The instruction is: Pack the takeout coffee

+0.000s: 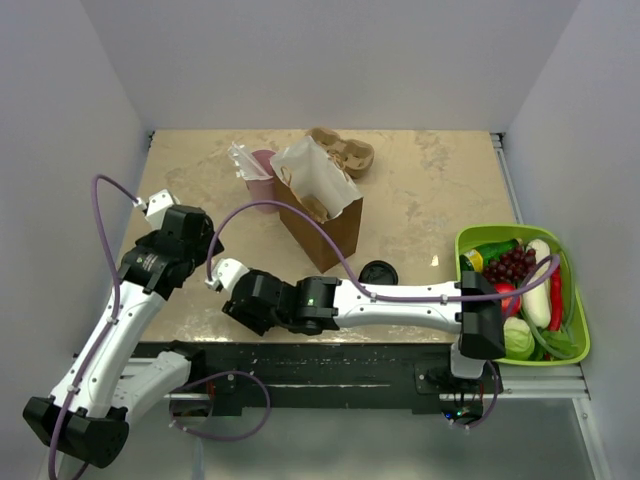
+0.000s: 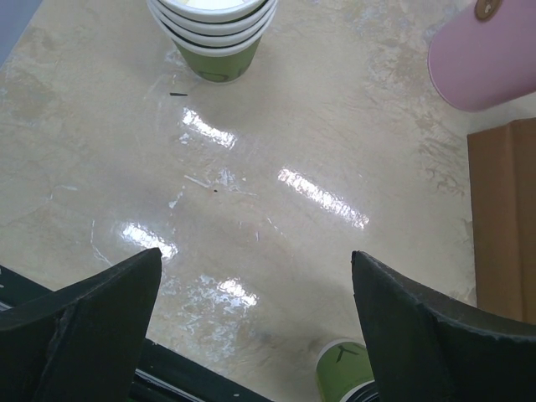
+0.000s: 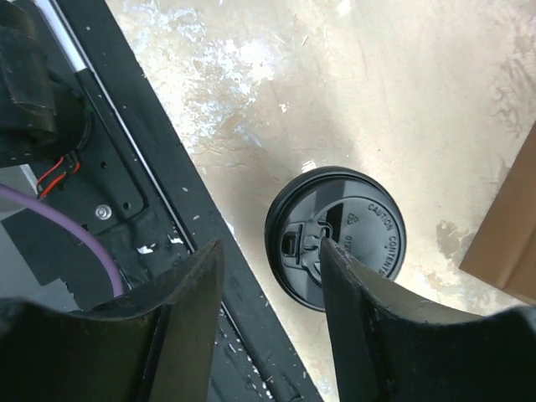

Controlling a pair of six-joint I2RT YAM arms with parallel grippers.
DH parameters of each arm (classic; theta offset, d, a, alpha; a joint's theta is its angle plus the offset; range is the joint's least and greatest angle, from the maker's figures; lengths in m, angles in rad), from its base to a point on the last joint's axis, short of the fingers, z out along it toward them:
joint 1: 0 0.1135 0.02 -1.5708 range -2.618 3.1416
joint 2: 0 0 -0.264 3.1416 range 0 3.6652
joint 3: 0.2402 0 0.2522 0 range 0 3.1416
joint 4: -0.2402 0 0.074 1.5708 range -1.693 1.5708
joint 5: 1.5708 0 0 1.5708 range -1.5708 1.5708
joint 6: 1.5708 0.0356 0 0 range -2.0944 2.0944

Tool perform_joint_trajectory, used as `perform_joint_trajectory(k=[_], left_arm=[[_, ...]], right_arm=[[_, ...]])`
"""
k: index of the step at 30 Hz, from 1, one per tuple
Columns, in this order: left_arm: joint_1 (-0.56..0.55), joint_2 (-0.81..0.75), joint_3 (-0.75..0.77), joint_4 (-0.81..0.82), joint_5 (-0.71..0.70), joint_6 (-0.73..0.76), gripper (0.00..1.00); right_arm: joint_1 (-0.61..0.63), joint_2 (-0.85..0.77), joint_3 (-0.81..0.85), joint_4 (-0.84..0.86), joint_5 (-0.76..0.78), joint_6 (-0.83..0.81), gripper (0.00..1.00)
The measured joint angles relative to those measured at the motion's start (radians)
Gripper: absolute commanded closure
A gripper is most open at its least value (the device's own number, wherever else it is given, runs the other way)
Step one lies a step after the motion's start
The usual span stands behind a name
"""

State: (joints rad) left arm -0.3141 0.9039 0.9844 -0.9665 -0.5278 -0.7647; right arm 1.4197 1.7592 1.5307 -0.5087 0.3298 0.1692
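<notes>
Right gripper point(image 3: 270, 251) is open at medium width with nothing in it, hanging above the takeout coffee point(image 3: 362, 224). In the wrist view the black lid sits just past the fingertips, off-centre toward the finger on the right of that view, whose tip overlaps it; no contact visible. The cup stands upright on the table point(image 1: 430, 190), close to the near edge, with the black frame rail point(image 3: 151, 180) just beside it. Nearest obstacle is the brown paper bag point(image 1: 322, 228): upright, open-topped, white paper poking out, near corner to the right of the cup, beyond it. Far-left of the bag is a pink cup point(image 1: 263, 166), and behind the bag a cardboard cup carrier point(image 1: 345, 150). The green basket point(image 1: 468, 240) of produce sits at the right edge, well apart from the cup, another black-lidded item on the tabletop between them. Left gripper point(image 2: 255, 260) is spread wide and empty over bare table, with a stack of cups point(image 2: 213, 33) ahead and a greenish cup point(image 2: 342, 378) by the near edge. Walls close the left, right and far sides.
</notes>
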Motion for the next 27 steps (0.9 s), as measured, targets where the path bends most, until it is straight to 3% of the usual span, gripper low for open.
perform_joint_trajectory(k=[6,18,27], left_arm=[[0.000,-0.001,0.000,0.000,0.000,0.000,0.00],[0.000,-0.018,-0.029,0.023,0.027,-0.001,0.00],[0.001,-0.018,-0.029,0.031,0.041,-0.001,0.00]], right_arm=[[0.000,0.070,0.017,-0.015,0.013,0.022,0.51],[0.001,0.117,0.044,-0.063,0.054,0.040,0.69],[0.001,0.132,0.057,-0.080,0.106,0.056,0.68]])
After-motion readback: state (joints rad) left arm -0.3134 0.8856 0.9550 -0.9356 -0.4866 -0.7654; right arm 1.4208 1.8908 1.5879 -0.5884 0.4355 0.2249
